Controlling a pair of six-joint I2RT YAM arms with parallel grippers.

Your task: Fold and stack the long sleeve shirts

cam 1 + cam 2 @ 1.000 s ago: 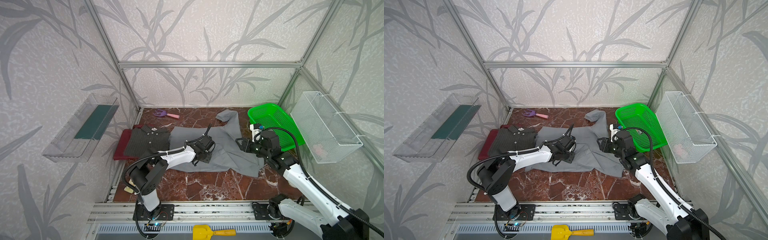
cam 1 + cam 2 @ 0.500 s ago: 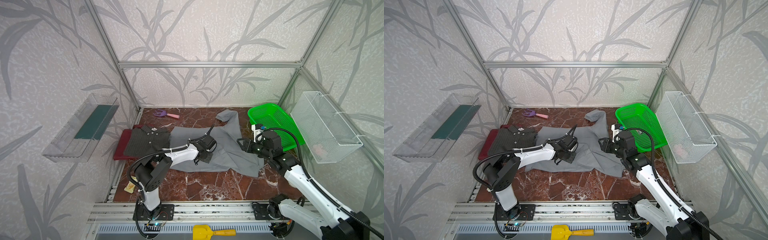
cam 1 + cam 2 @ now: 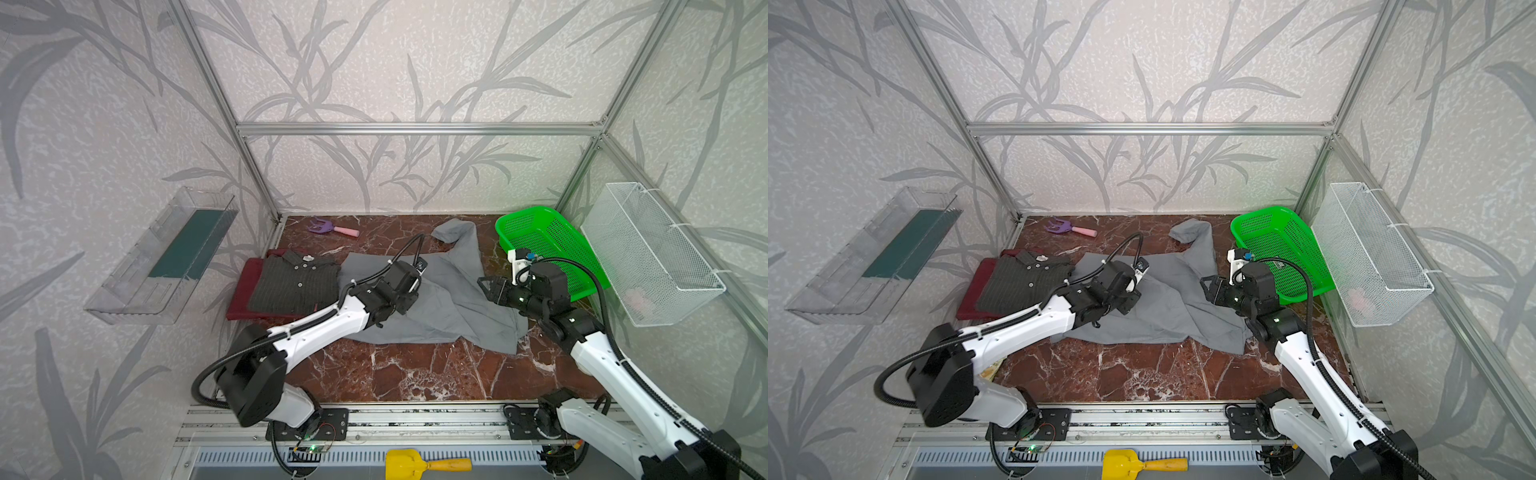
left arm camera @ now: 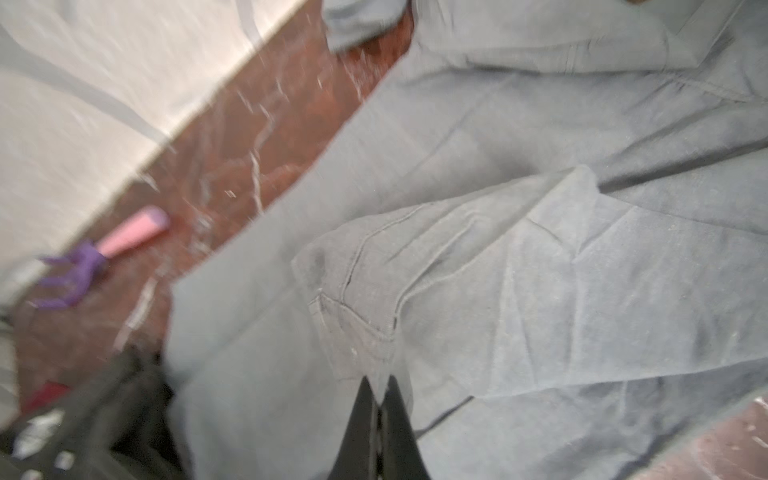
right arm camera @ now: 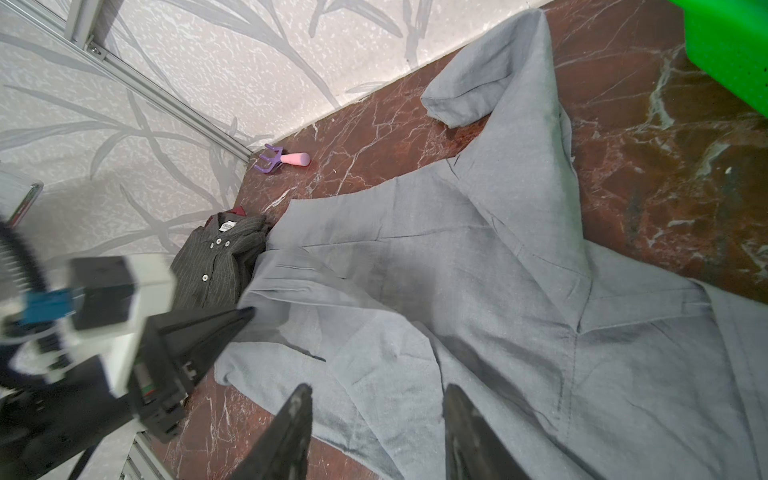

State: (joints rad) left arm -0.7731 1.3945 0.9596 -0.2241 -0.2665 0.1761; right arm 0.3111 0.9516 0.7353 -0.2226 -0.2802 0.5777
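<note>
light grey shirt [image 3: 453,307]: plain light grey, no pattern
pinstriped shirt [image 3: 291,286]: dark grey, thin pale stripes, pale buttons
maroon shirt [image 3: 243,291]: plain maroon
basket [image 3: 548,237]: bright green mesh
tabletop [image 3: 415,370]: red-brown marble, white veins
toy rake [image 3: 322,226]: purple head, pink handle
wire basket [image 3: 648,257]: white
scoop [image 3: 401,463]: yellow, orange handle
</note>
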